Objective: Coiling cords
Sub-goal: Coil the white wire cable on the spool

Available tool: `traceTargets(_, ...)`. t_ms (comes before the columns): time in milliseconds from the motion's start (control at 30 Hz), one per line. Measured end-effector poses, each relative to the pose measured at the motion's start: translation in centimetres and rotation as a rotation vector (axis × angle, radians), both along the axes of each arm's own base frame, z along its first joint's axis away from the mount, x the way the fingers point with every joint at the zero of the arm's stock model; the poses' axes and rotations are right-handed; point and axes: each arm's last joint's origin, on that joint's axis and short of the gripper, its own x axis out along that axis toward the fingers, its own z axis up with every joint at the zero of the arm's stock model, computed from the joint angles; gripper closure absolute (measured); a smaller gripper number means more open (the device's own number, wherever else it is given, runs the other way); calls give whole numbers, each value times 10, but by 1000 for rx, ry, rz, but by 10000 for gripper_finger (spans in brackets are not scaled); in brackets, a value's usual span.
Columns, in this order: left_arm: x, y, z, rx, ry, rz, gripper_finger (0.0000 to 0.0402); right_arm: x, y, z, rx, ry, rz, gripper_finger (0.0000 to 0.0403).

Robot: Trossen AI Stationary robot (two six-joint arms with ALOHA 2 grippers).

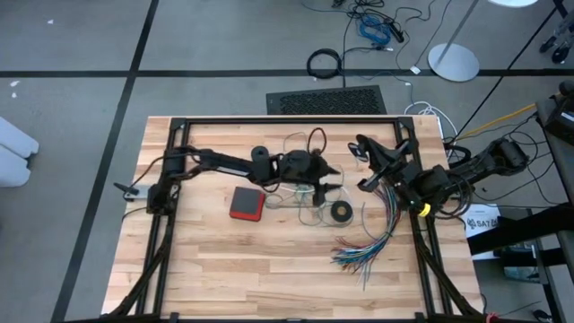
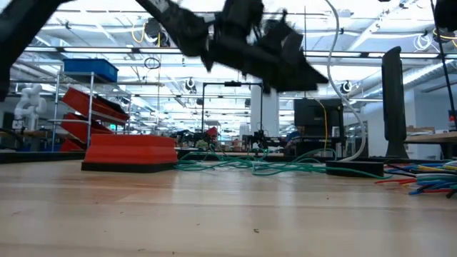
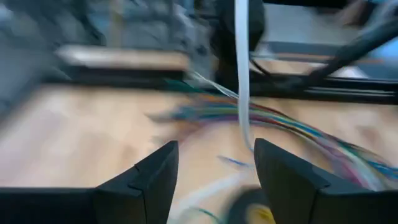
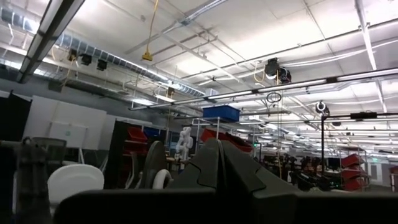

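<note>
Your teal cord [image 1: 309, 194] lies in loose loops mid-bench, a bit toward the far edge, just right of the red block [image 1: 246, 204] and left of the black ring [image 1: 341, 212]; in the low view the same cord [image 2: 250, 168] runs flat along the wood between the block [image 2: 128, 153] and a flat dark piece on the right. The white cord [image 3: 242, 81] shows in the left wrist view as a pale strand crossing between that arm's fingers [image 3: 152, 180], not pinched by either; it also arcs down at the right of the low view [image 2: 350, 114]. I can't pick out its round end piece. Left gripper [image 1: 330, 172] hangs over the teal loops with fingers apart and nothing clamped; the low view shows it raised clear of the bench. The wire fan [image 1: 372, 238] spreads toward the near right of the bench, its root up by the right arm. Right gripper [image 1: 360, 146] sits near the far right corner, lifted and pointed out into the room; its wrist view shows fingers [image 4: 214, 165] pressed together, and the white cord hangs from them. The wood of the bench [image 1: 224, 269] is bare along the near edge.
</note>
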Motion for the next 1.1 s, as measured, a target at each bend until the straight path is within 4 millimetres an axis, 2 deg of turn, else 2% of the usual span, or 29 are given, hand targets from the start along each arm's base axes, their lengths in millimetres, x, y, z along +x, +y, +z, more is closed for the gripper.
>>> traceTargets(133, -4, -17, 27, 181, -55, 94, 185, -1, 1, 0, 1, -3, 8, 403)
traceTargets(300, -4, -34, 40, 244, -145, 127, 185, -1, 1, 1, -1, -15, 16, 403)
traceTargets(433, -4, -38, 45, 293, -192, 193, 188, -1, 0, 5, 3, -30, 9, 403)
traceTargets(567, -4, -40, 49, 288, -232, 195, 211, 0, 0, 9, 5, -39, 7, 403)
traceTargets(833, 1, -48, 42, 272, -244, 100, 264, 0, 0, 10, -8, -47, 16, 403)
traceTargets(1100, 3, -42, 48, 284, -243, 195, 272, 1, -2, 10, 5, -62, 20, 403)
